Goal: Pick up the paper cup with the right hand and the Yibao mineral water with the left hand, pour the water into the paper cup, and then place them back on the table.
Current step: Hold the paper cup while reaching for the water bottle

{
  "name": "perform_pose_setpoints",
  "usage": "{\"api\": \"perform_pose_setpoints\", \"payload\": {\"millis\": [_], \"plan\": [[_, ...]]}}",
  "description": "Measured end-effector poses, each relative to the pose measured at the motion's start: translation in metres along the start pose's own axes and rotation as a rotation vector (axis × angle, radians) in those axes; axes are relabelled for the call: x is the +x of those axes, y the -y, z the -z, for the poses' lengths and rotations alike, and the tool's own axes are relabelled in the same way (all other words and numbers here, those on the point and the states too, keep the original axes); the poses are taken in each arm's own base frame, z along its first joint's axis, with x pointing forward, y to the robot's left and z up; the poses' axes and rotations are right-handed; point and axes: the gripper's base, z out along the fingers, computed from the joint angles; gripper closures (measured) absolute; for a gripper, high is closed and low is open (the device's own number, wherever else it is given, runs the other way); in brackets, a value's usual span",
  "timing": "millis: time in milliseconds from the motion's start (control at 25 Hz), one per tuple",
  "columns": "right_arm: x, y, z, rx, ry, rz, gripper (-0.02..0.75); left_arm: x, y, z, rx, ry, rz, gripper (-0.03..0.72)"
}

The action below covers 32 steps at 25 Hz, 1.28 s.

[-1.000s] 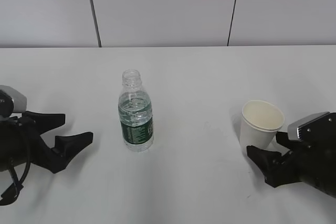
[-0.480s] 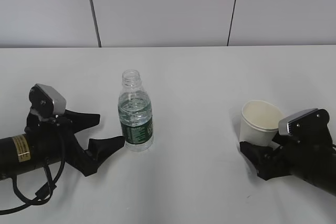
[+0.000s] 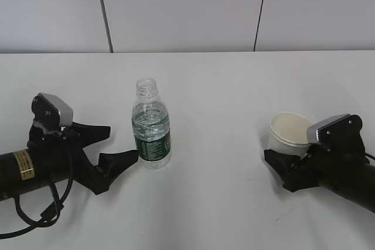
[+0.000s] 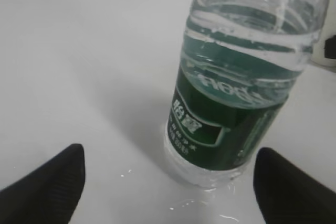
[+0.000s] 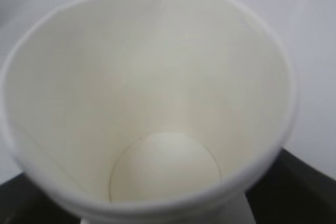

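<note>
Black left tool (image 3: 111, 144) spread beside bottle (image 3: 152, 126); right tool (image 3: 291, 167), half-hidden, straddles cup (image 3: 289, 134), unclamped.

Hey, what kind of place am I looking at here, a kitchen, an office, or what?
Probably a robot lab or test bench, not a kitchen: a bare white table against plain grey wall panels, with only a water bottle and a paper cup set out between two robot grippers.

Lab-like: bare white table (image 3: 234, 80), panelled wall (image 3: 187, 10).

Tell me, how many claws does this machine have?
2. The left claw sits open beside the Yibao mineral water; the right claw is around the paper cup at the right.
</note>
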Motion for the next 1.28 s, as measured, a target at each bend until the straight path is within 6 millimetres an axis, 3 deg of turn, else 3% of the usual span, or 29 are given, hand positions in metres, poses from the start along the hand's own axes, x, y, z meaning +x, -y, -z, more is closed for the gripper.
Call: {"api": "perform_pose_setpoints", "payload": {"millis": [400,680,1280], "plan": [[0.0,0.0,0.0,-0.007,0.001,0.003,0.209,0.0,-0.002,0.0,-0.023,0.005,0.015,0.095],[-0.002,-0.009,-0.001,-0.112,0.01,0.054,0.216,0.0,-0.002,0.0,-0.023,0.005,0.023,0.095],[-0.033,-0.02,-0.027,-0.456,0.113,0.144,0.217,0.0,-0.001,0.0,-0.009,0.002,0.02,0.096]]}}
